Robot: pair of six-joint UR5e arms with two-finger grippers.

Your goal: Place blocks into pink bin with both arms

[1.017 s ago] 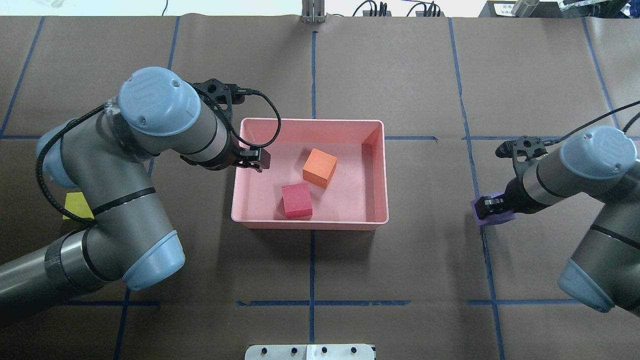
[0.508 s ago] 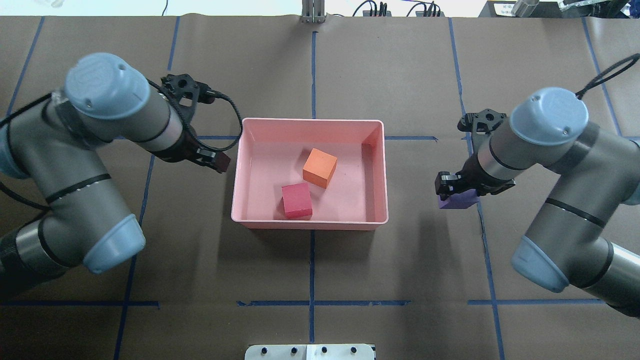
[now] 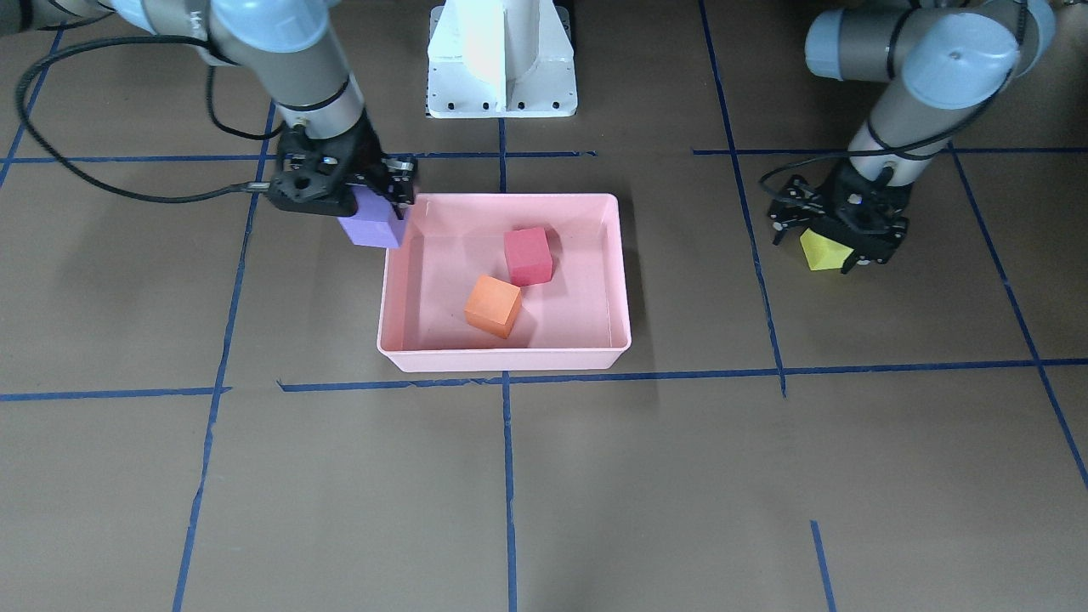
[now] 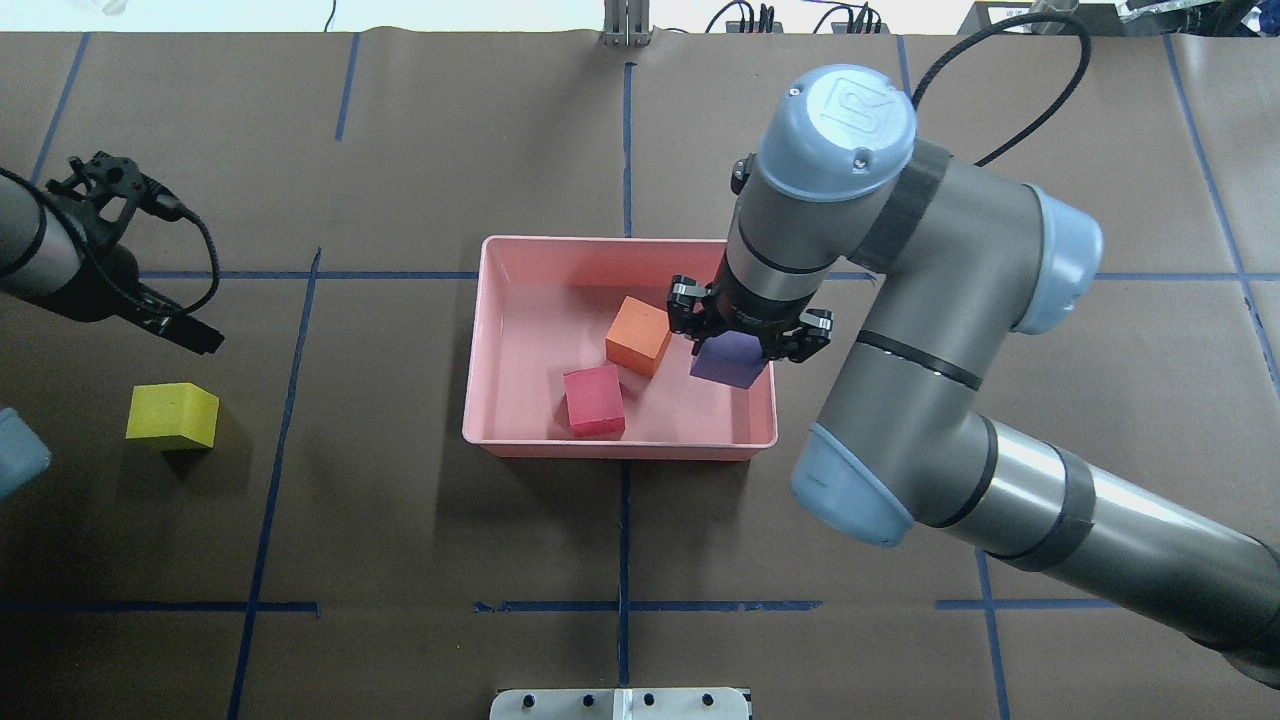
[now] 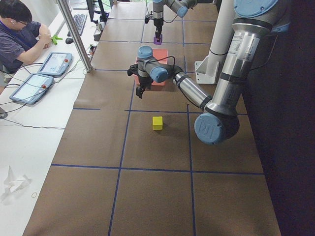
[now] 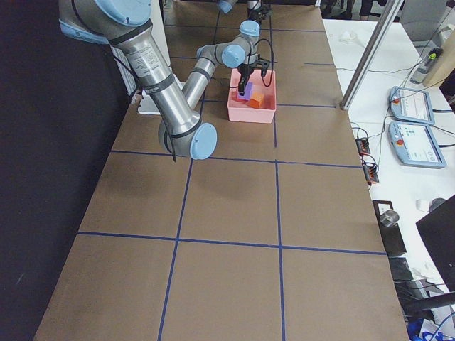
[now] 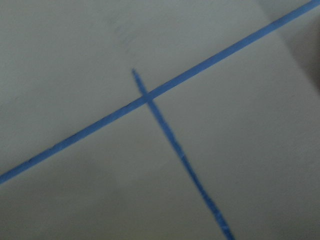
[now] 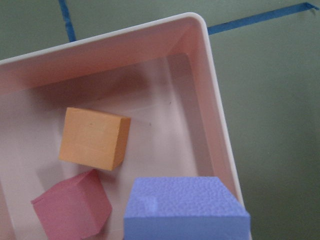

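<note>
From overhead, the brown paper-covered desk [image 4: 400,520] is crossed by blue tape lines [image 4: 623,530]. A shallow pale pink plastic bin [image 4: 560,447] sits at the desk's middle with broad paper on every side. Inside it lie an orange foam cube [image 4: 639,335] and a pink-red foam cube [image 4: 594,400], close but apart. The right gripper [image 4: 750,337] is clenched on a purple foam cube [image 4: 728,362], held over the bin's floor beside the wall facing the desk's right end. A yellow-green foam cube [image 4: 172,415] rests on the paper near the desk's left end. The left gripper [image 4: 195,337] is just beyond it, toward the far edge.

Facing the robot, a white pedestal base [image 3: 501,59] stands at the robot's edge. The left gripper's jaws look parted, with the yellow-green foam cube showing between them, though this steep angle hides its height.

From the left end, the left gripper hangs raised off the paper and the yellow-green foam cube sits apart from it. A seated operator [image 5: 19,34] works at a white side table [image 5: 29,147].

From the right end, the purple foam cube hangs above the bin, small and far.

The left wrist view is blurred and shows only paper and two crossing tape lines.

The right wrist view shows the purple foam cube nearest the camera, with bare bin floor between the two resting cubes and the wall.
</note>
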